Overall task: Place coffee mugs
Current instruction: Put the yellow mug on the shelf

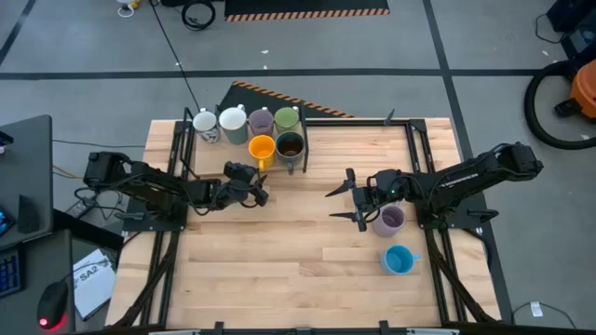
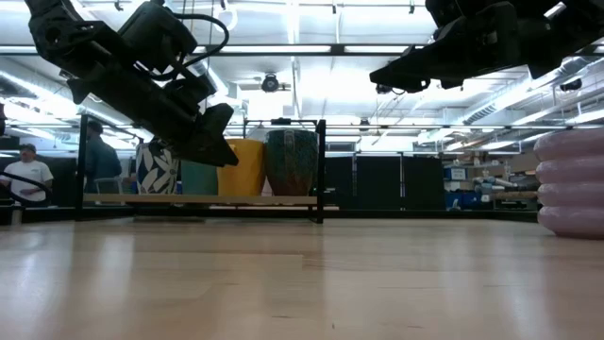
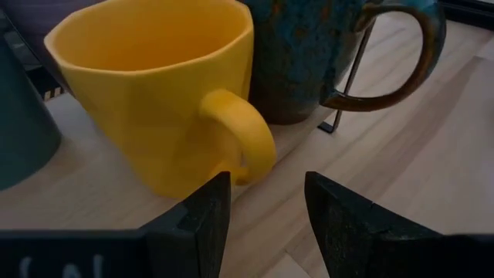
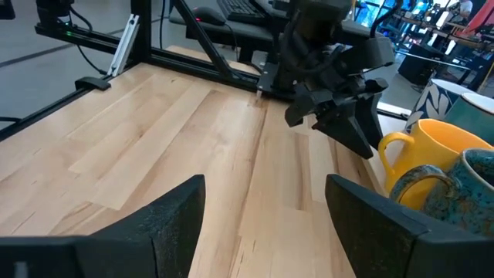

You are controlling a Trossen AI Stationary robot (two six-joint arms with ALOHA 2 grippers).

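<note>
Six mugs clustered at worktop (image 1: 307,270) far edge, left of centre: patterned white (image 1: 206,126), plain teal (image 1: 232,120), lilac (image 1: 261,122), green (image 1: 287,118) in back row; orange (image 1: 262,148) and dark brown (image 1: 291,146) in front, touching.

Second lilac mug (image 1: 389,221) on right side, blue mug (image 1: 399,261) just nearer the front edge, both upright, apart from each other.

Left claw (image 1: 258,189) just in front of orange mug, off the worktop, pointing at its handle. Fingers (image 3: 202,220) parted a little, nothing between them; handle close ahead of tips, not touched.

Right claw (image 1: 343,199) at mid-worktop, raised, aimed toward the left arm. Fingers (image 4: 174,216) spread wide, holding nothing. Lilac mug just beside its wrist, on the near side, not gripped.

Low view: both arms hang above the bare wood, orange and brown mugs side by side just left of a black frame post (image 2: 322,170); person (image 2: 25,179) far back left in the room.
</note>
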